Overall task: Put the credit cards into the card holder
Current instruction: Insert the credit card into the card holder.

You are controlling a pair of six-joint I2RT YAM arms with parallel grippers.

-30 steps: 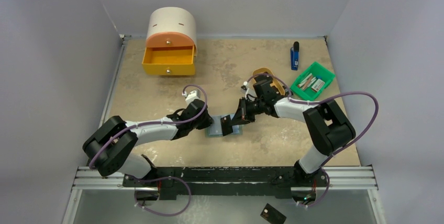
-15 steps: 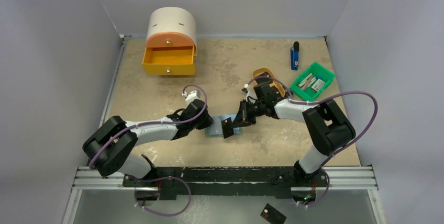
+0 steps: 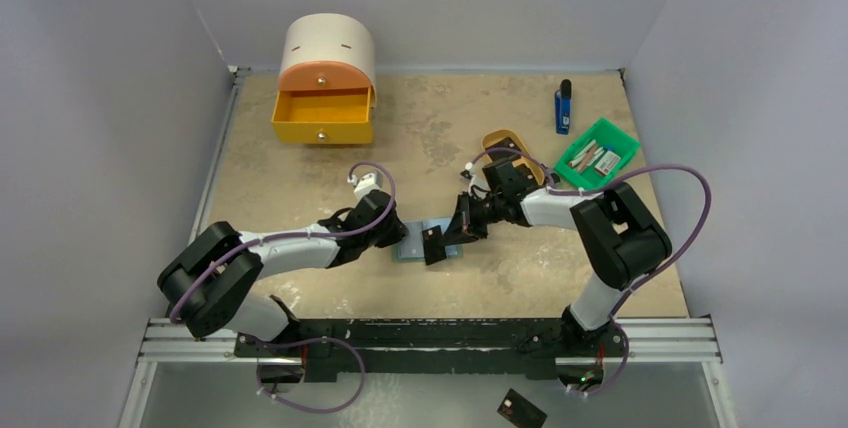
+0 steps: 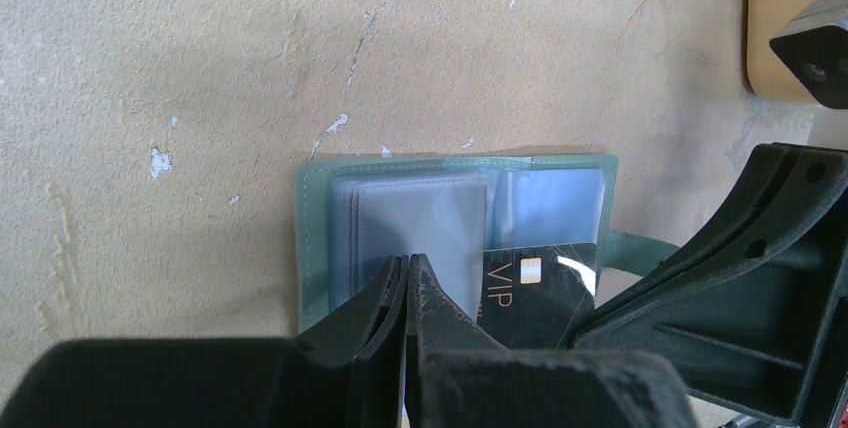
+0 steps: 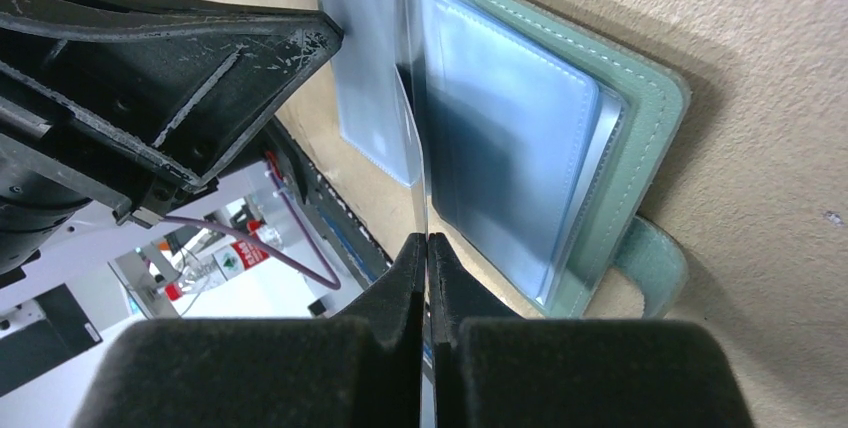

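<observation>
The card holder (image 3: 412, 247) lies open on the table's middle, pale blue pockets up (image 4: 420, 203). My left gripper (image 3: 397, 238) is shut, and its tips (image 4: 408, 262) press on the holder's left pocket pages with nothing between them. My right gripper (image 3: 448, 235) is shut on a black credit card (image 4: 535, 293) marked VIP. The card's leading edge sits at the mouth of the right pocket. In the right wrist view that card (image 5: 421, 163) shows edge-on above the shut gripper (image 5: 428, 240), beside the holder (image 5: 640, 98). Another black credit card (image 3: 521, 410) lies below the table's front rail.
An orange drawer box (image 3: 325, 83) stands open at the back left. A tan oval tray (image 3: 504, 137) sits just behind the right wrist. A green bin (image 3: 625, 145) with small items and a blue stapler (image 3: 563, 108) are at the back right.
The right arm has shifted slightly left, bringing the card a little further over the holder. The left arm has not moved.
</observation>
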